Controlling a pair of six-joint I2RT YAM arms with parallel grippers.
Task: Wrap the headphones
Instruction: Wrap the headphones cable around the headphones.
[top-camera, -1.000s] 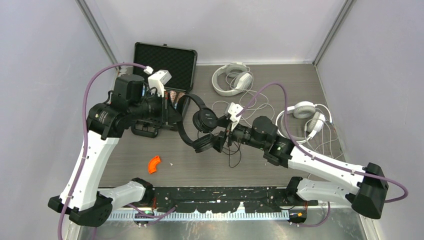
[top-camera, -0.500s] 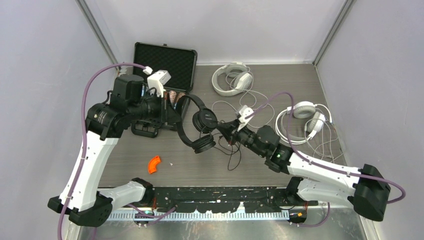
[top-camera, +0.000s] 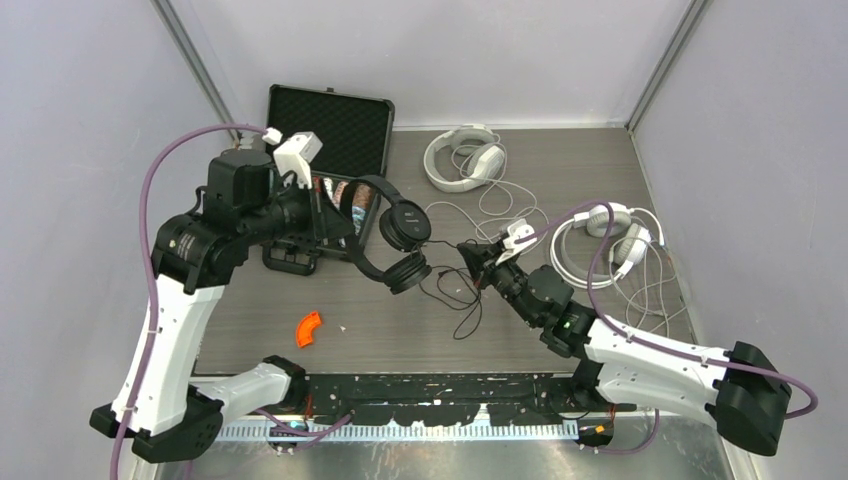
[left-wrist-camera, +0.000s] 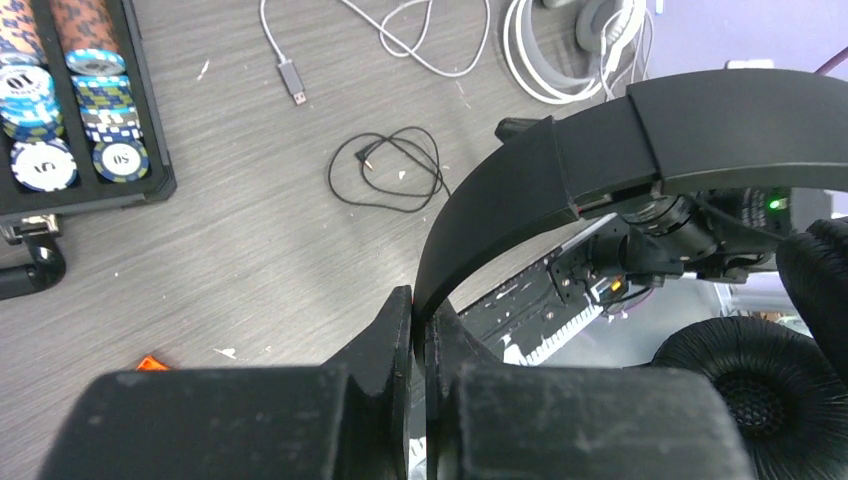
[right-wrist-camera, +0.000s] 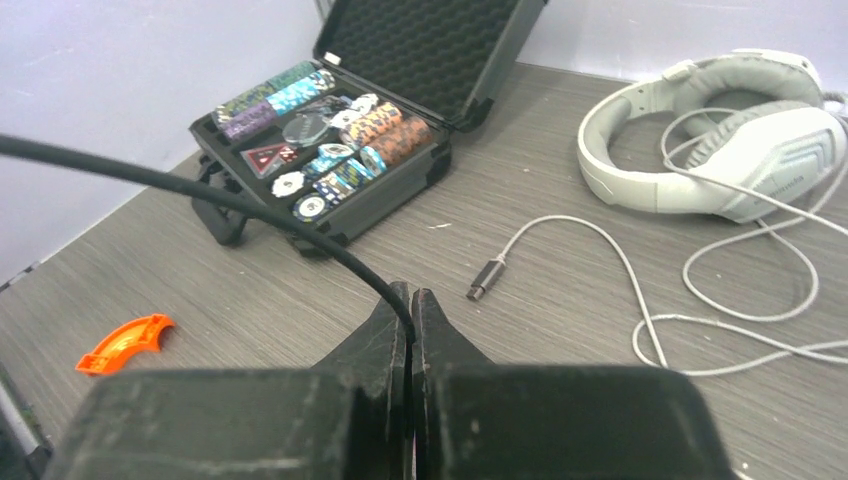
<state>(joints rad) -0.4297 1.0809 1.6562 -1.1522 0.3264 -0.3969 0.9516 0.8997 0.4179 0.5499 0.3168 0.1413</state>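
The slim black headphones (top-camera: 404, 225) hang above the table's middle, my left gripper (top-camera: 343, 228) shut on their headband (left-wrist-camera: 640, 150); the jaws pinch the band near its middle. Their thin black cord (right-wrist-camera: 200, 190) runs from an ear cup to my right gripper (top-camera: 466, 249), which is shut on it (right-wrist-camera: 411, 300). The cord's slack lies in loops on the table (top-camera: 458, 300). One white padded pair (top-camera: 462, 158) lies at the back centre. The other (top-camera: 610, 235) lies at the right. Their pale cords are spread between them.
An open black case (top-camera: 330, 125) holding poker chips (right-wrist-camera: 320, 140) stands at the back left, behind my left gripper. An orange curved piece (top-camera: 309, 328) lies front left. A pale cord's plug (right-wrist-camera: 487, 278) rests just ahead of my right gripper.
My right gripper has shut on the black cord and drawn back to the right, away from the ear cup. My left arm has carried the headphones slightly left and back.
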